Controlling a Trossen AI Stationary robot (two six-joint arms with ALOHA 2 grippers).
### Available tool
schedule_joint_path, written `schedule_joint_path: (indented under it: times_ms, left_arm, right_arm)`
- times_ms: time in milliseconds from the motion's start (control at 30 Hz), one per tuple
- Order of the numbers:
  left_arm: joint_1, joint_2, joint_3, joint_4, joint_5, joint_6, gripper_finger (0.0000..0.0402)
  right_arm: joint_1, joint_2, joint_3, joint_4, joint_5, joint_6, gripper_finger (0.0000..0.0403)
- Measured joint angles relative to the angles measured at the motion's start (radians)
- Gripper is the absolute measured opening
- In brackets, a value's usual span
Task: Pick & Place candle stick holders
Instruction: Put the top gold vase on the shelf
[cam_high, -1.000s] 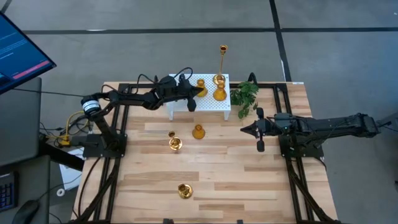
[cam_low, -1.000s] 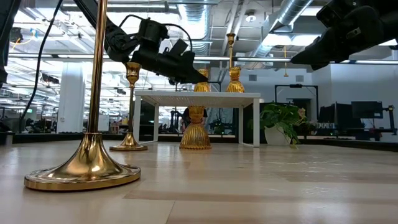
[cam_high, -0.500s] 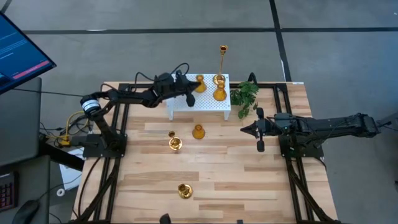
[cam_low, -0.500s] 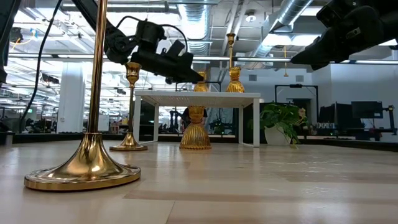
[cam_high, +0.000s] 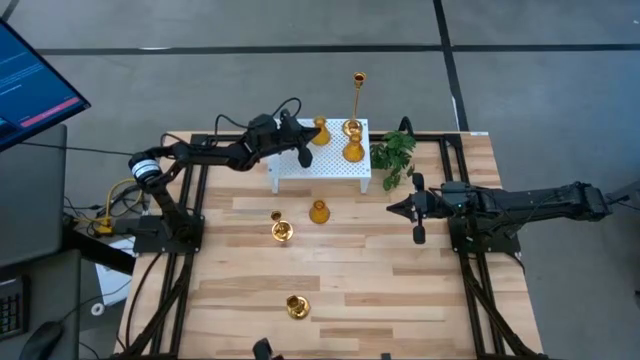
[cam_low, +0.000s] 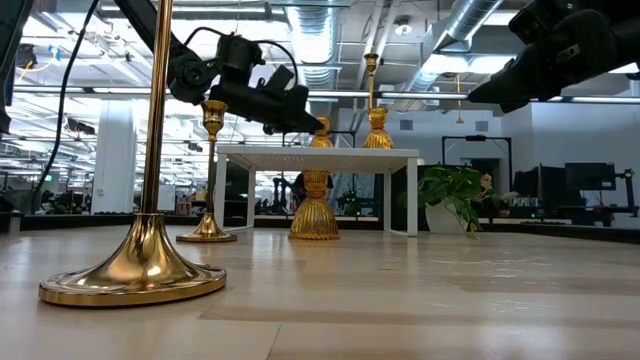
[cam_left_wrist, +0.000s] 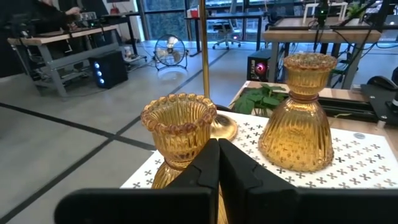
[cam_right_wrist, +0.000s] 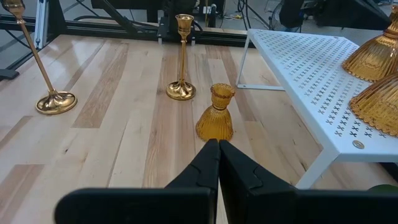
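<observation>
Three gold candle stick holders stand on the white perforated stand (cam_high: 330, 168): a squat one (cam_high: 321, 131), another squat one (cam_high: 353, 152) and a tall thin-stemmed one (cam_high: 353, 126). My left gripper (cam_high: 310, 141) is shut, level above the stand, its tips right in front of the nearest squat holder (cam_left_wrist: 179, 127). On the table stand a squat holder (cam_high: 319, 211), a thin-stemmed one (cam_high: 281, 230) and another (cam_high: 296, 306). My right gripper (cam_high: 392, 209) is shut and empty, above the table's right half. My left gripper's shut fingertips (cam_left_wrist: 218, 146) point level at the ribbed body of the squat holder (cam_left_wrist: 168, 171) from the table's left side. The fingers themselves hide the spot, and I cannot tell whether they touch it. The holder stands upright on the stand.
A green plant sprig (cam_high: 395, 152) lies at the stand's right end, close to my right arm. A monitor (cam_high: 30, 85) stands off the table's far left. Bare wood lies between the holders and the near edge.
My left gripper has drawn back a little toward the table's left and far edge and risen slightly, staying shut. The squat holder at its tips has shifted a little toward the far edge and left; the other holders stand where they were.
</observation>
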Motion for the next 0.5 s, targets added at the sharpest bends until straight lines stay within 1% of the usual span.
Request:
schedule_joint_path:
  times_ms: [367, 500]
  left_arm:
    - [0.026, 0.0, 0.0, 0.014, 0.024, -0.003, 0.0002]
    - [0.021, 0.0, 0.0, 0.014, 0.093, -0.033, 0.0002]
  right_arm:
    - [0.0, 0.0, 0.0, 0.0, 0.0, 0.0, 0.0]
    - [0.0, 0.0, 0.0, 0.0, 0.0, -0.001, 0.0]
